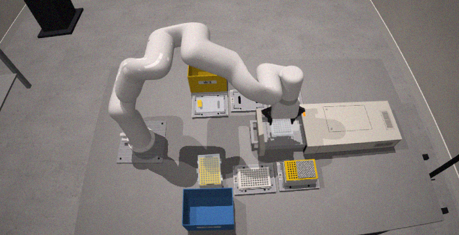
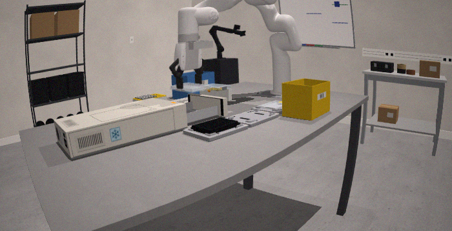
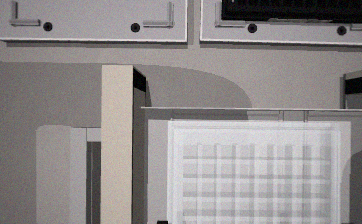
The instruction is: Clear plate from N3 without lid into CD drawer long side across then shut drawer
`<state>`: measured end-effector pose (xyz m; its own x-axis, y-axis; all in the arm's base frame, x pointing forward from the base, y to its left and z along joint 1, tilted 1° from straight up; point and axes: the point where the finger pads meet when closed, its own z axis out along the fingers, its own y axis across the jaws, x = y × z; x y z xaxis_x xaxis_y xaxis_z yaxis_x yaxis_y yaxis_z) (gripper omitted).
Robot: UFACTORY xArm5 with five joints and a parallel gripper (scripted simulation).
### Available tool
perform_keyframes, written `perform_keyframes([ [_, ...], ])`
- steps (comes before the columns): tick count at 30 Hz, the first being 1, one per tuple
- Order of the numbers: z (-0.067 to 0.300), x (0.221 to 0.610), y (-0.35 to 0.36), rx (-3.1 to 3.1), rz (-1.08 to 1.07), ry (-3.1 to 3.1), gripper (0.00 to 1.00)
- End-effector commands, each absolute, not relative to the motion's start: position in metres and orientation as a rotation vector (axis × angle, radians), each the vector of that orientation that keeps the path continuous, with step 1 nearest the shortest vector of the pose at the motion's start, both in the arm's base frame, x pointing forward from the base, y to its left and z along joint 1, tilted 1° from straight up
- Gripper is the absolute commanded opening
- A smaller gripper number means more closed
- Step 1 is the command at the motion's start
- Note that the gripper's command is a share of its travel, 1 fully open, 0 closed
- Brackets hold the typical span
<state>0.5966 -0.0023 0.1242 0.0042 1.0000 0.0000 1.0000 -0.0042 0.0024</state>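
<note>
My gripper (image 1: 284,115) is shut on the clear plate (image 1: 282,127), which has no lid. It holds the plate level over the open drawer (image 1: 280,138) of the beige cooler CD (image 1: 352,125). In the side view the gripper (image 2: 187,78) keeps the plate (image 2: 190,88) slightly above the top of the drawer's front panel (image 2: 206,104). The wrist view shows the plate (image 3: 254,172) over the drawer floor, to the right of the front panel (image 3: 117,145). An orange lamp (image 1: 304,114) glows at the cooler's near corner. The nest N3 (image 1: 244,101) is empty.
A yellow bin (image 1: 206,79) stands behind a nest holding a small yellow part (image 1: 210,105). A black plate (image 2: 214,125) lies on the nest beside the cooler. In front of the drawer are a yellow plate (image 1: 210,170), a white plate (image 1: 254,178), a yellow tip box (image 1: 300,169) and a blue bin (image 1: 208,207).
</note>
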Motion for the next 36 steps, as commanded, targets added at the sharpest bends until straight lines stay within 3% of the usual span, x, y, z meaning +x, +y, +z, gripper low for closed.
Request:
perform_keyframes([
  [1, 0.121, 0.598, -0.002, 2.23, 0.029, 2.22, 0.0],
  [36, 0.069, 0.599, -0.001, 2.23, 0.028, 2.22, 0.0],
])
